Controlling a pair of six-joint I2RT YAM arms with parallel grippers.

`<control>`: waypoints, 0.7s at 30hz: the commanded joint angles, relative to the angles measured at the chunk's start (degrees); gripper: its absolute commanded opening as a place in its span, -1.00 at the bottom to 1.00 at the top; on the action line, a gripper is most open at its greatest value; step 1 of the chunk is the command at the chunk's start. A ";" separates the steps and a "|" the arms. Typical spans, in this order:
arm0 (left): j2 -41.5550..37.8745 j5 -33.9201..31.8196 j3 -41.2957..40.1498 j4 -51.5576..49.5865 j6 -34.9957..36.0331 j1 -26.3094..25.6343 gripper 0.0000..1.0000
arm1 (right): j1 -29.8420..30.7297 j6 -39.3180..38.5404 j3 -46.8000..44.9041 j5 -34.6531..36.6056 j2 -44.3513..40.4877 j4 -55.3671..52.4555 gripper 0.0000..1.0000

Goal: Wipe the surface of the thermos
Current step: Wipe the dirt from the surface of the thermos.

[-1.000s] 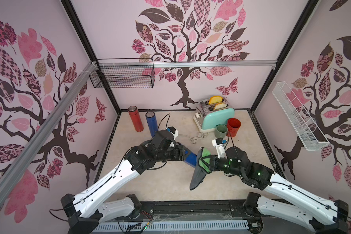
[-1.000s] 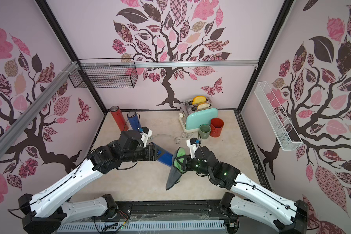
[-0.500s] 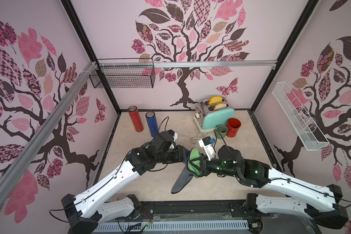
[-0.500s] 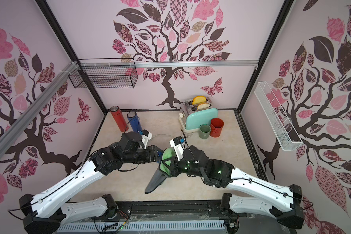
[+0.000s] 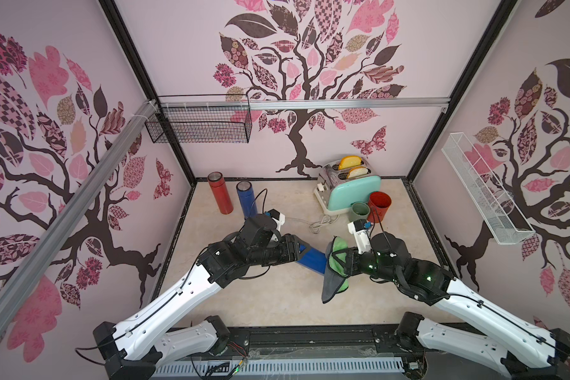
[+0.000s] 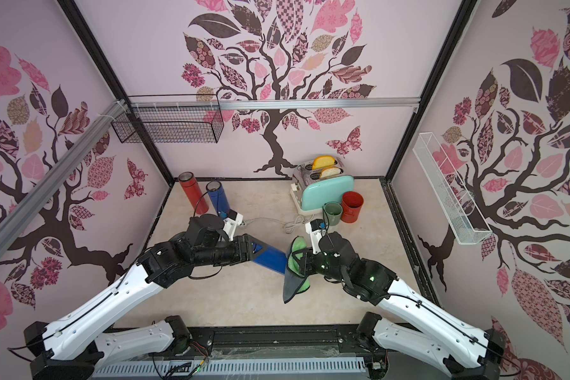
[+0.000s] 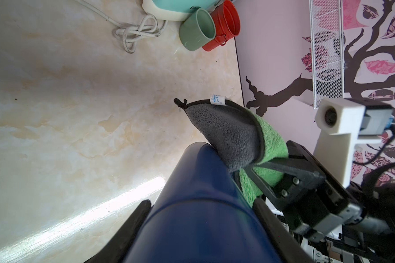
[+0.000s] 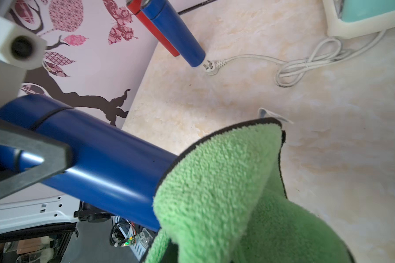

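Note:
My left gripper [image 5: 299, 252] holds a dark blue thermos [image 5: 311, 260] sideways above the table, its jaws shut on the body near the cap seam [image 7: 201, 202]. The free end points at my right gripper [image 5: 338, 260], which is shut on a green and grey cloth [image 5: 333, 273]. The cloth [image 8: 214, 182] drapes over the far end of the thermos [image 8: 105, 164] and touches it, with its grey corner hanging below. In the left wrist view the cloth [image 7: 233, 136] lies against the thermos tip. The right fingertips are buried in the cloth.
A red flask [image 5: 220, 197] and a second blue flask [image 5: 246, 199] stand at the back left. A mint toaster [image 5: 352, 194], green mug [image 5: 359, 212], red cup [image 5: 379, 205] and coiled white cord [image 5: 320, 223] are at the back right. Wire baskets [image 5: 198, 125] hang on the walls.
The right gripper slid the cloth left along the thermos, covering most of it, then drew it back right to the free end. The left arm has barely moved.

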 commanded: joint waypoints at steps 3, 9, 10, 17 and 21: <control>0.91 2.69 0.83 8.92 -2.38 0.02 -1.00 | 13.88 -0.82 7.92 4.89 7.98 2.80 -1.00; 1.20 3.07 2.17 8.74 -2.53 0.03 -1.00 | 15.17 -1.81 9.22 4.75 12.53 7.55 -1.00; 1.02 2.92 2.42 8.46 -2.44 0.08 -1.00 | 15.09 -2.69 9.15 6.56 12.73 6.57 -1.00; -0.98 1.92 3.55 5.98 -2.13 0.87 -1.00 | 13.07 -1.99 4.02 23.96 5.97 -6.71 -1.00; -1.37 2.32 2.96 6.11 -2.25 1.23 -1.00 | 12.81 -0.85 1.64 30.08 1.02 -11.74 -1.00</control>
